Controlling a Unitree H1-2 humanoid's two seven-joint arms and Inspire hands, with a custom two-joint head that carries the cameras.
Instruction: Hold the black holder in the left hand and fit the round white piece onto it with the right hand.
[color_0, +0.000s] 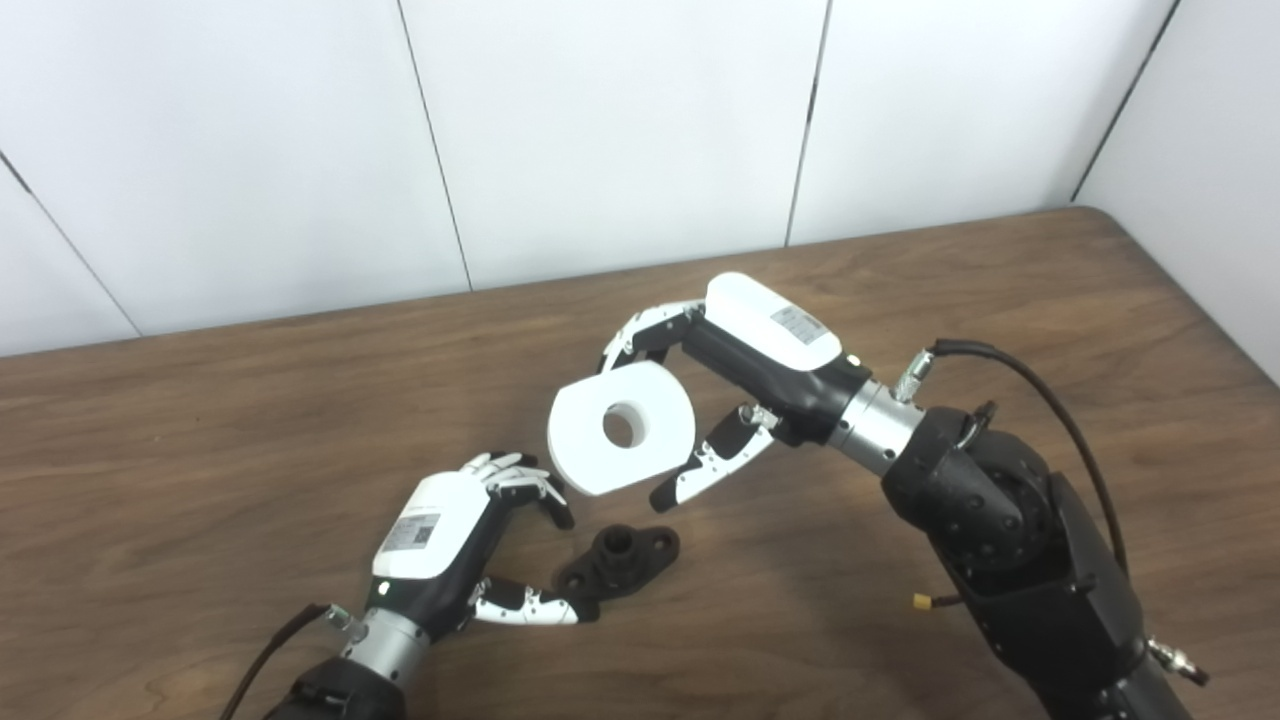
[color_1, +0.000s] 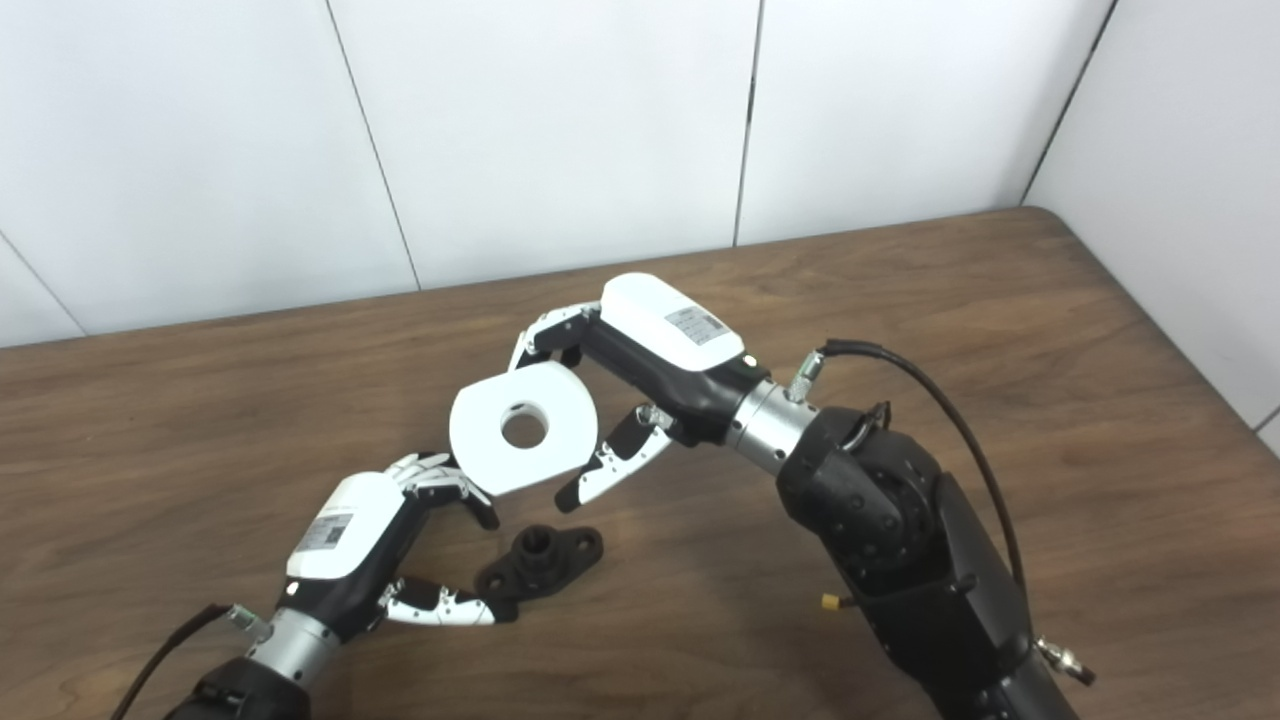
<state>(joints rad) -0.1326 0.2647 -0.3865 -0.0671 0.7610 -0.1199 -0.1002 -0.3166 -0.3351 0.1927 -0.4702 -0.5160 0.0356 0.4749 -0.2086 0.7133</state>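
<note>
The black holder (color_0: 620, 561) lay flat on the wooden table (color_0: 250, 430), its short socket pointing up. The left hand (color_0: 455, 535) sat just beside the holder, on its left: the thumb reached to the holder's near-left end and seemed to touch it, while the fingers (color_0: 530, 485) curled above and behind without closing. So that hand was spread apart and held nothing yet.

The right hand (color_0: 700, 400) was up in the air above the holder and a little behind it, clamped on the round white piece (color_0: 620, 428), fingers on its far edge and thumb on its near edge. The piece was tilted, its centre hole facing the cameras.

The step in hand looked like the left hand's grasp of the holder; the fitting had not begun. Next the left hand would need to close on the holder and lift it, then the right would have to line the hole up with the socket.

Whether the thumb truly pressed the holder was hard to tell, and the white piece hid part of the right fingers.
</note>
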